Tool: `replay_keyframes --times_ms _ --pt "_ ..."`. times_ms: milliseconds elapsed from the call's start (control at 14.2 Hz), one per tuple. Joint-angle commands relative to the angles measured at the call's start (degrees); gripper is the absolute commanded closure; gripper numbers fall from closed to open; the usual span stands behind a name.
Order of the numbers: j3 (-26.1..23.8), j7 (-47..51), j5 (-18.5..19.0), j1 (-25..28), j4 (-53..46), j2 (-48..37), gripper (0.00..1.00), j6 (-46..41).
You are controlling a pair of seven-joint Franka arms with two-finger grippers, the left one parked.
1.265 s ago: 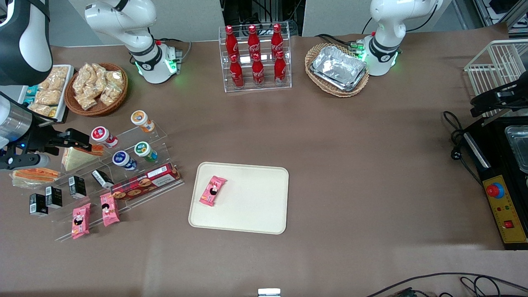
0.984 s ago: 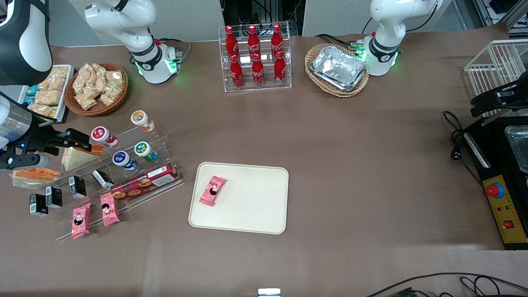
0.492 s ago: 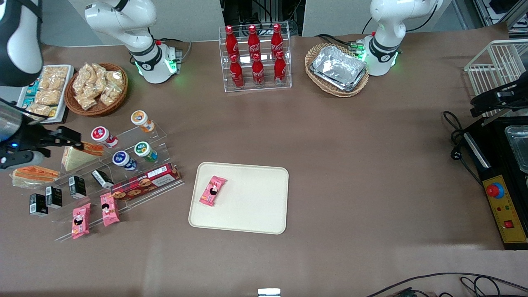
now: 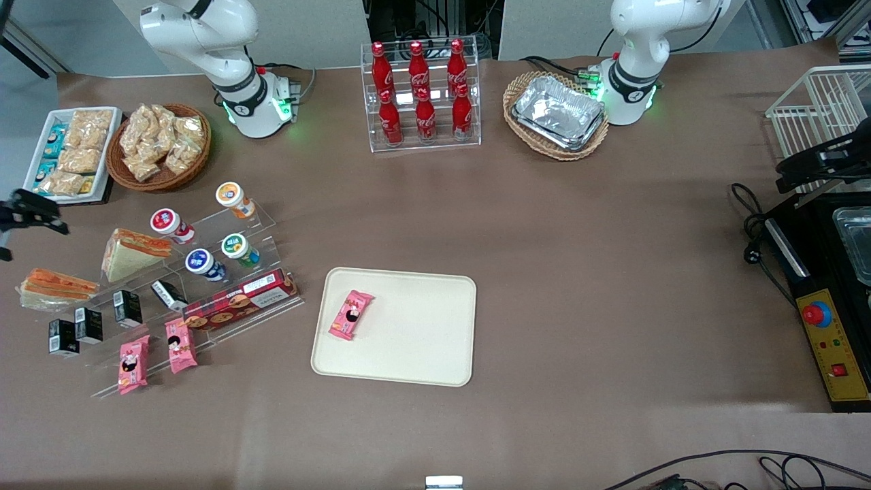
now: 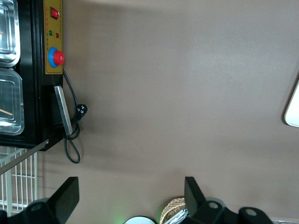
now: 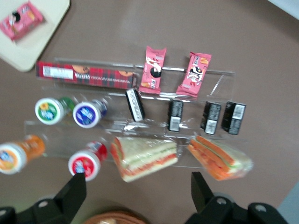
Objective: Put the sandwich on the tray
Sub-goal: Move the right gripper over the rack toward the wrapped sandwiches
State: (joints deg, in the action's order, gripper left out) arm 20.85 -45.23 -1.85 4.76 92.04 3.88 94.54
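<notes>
- Hovering high over the working arm's end of the table, the gripper (image 6: 138, 182) points straight down; the wrist view shows its two black fingers spread wide with nothing between them.
- Seen from the front, only a dark part of it shows at the frame's edge, at about eleven o'clock from the sandwich (image 4: 53, 286) and clear of it.
- Wrapped in clear film, the sandwich lies on the table edge-on, with orange-red and green stripes between pale bread. It sits at the end of the clear acrylic stand (image 4: 265, 218), at roughly nine o'clock from the tray (image 4: 422, 340) and well apart from it.
- A wedge sandwich (image 4: 129, 253) with a broad cream face rests on the stand at about two o'clock from the task's sandwich.
- The cream tray holds one pink snack packet (image 4: 351, 315) with a cartoon face, lying near its nine o'clock rim.
- White Coca-Cola script runs down six red bottles (image 4: 418, 88) in a clear rack at twelve o'clock from the tray.
- A long red biscuit box (image 4: 239, 299) carries a white label whose wording cannot be read.
- Small black cartons (image 4: 62, 337) show white barcode-like stickers, and the round cup lids (image 4: 165, 222) bear logos too small to make out.
</notes>
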Motion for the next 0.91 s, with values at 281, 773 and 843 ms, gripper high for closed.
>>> replay_keyframes --times_ms 281,773,843 --pt "7.44 -30.48 0.01 -0.10 -1.43 0.78 0.00 1.25" --pt "8.51 -55.91 -0.34 -1.77 -1.34 4.12 0.00 4.43" --pt "8.60 -58.37 -0.08 -1.95 -1.34 4.64 0.00 4.34"
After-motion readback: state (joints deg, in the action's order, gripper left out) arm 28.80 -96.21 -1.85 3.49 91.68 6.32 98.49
